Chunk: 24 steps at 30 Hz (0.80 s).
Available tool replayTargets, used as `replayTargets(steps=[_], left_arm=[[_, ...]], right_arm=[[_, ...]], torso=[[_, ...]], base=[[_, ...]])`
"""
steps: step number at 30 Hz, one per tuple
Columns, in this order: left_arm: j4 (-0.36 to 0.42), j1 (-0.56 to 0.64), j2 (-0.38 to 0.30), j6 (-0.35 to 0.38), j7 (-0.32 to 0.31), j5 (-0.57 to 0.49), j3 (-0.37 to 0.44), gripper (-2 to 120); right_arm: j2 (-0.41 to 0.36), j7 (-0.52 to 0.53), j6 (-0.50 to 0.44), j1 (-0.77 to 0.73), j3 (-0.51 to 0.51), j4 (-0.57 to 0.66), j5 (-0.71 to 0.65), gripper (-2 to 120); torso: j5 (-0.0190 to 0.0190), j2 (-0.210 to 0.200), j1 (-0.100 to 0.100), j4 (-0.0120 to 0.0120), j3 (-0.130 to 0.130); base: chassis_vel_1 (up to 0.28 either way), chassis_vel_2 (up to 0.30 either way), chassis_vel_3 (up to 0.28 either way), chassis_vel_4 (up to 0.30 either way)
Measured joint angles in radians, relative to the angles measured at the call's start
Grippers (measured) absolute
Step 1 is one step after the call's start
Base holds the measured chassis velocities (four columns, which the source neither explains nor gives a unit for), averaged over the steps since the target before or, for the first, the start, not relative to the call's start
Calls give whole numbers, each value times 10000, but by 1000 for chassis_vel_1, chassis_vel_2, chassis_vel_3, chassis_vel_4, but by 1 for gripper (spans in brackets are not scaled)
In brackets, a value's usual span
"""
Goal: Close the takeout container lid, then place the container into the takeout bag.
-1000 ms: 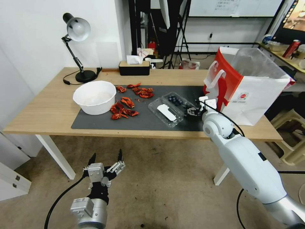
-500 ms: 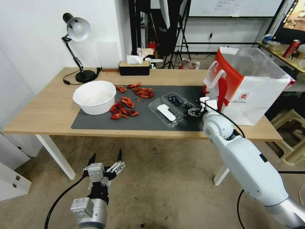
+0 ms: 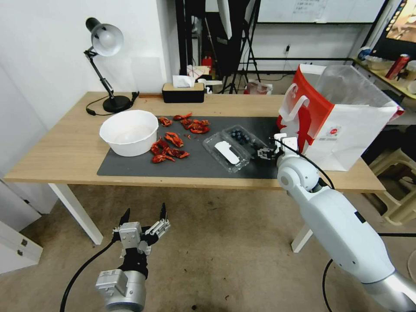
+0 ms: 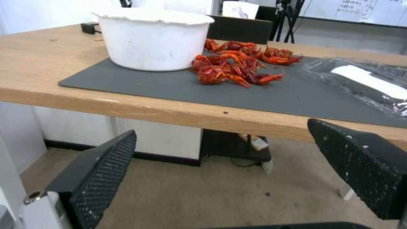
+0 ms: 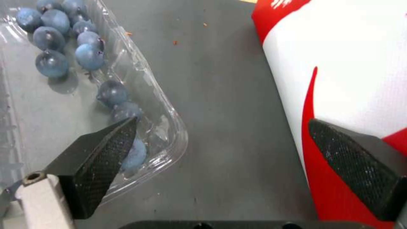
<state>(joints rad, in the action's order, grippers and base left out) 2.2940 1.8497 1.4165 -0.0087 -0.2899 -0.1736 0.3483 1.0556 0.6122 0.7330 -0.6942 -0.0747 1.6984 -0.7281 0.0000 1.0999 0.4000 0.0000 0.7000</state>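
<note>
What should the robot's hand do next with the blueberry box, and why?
Probably reach the open right gripper across the takeout container to its lid, which lies flat open beside the berries. The left gripper waits in front of the table.

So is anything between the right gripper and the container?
Nothing visible. The open right gripper is right at the container corner, between it and the bag; only bare mat lies there.
</note>
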Motion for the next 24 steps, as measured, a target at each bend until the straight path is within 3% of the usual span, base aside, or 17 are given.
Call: replayTargets(steps=[24], left_arm=[[58,48,-1,-73,4,34,-60,100]], right_arm=[[-111,1041,4,-233,25,513,-1123,100]], torso=[[0,2,0,0,0]], base=[[0,0,0,0]])
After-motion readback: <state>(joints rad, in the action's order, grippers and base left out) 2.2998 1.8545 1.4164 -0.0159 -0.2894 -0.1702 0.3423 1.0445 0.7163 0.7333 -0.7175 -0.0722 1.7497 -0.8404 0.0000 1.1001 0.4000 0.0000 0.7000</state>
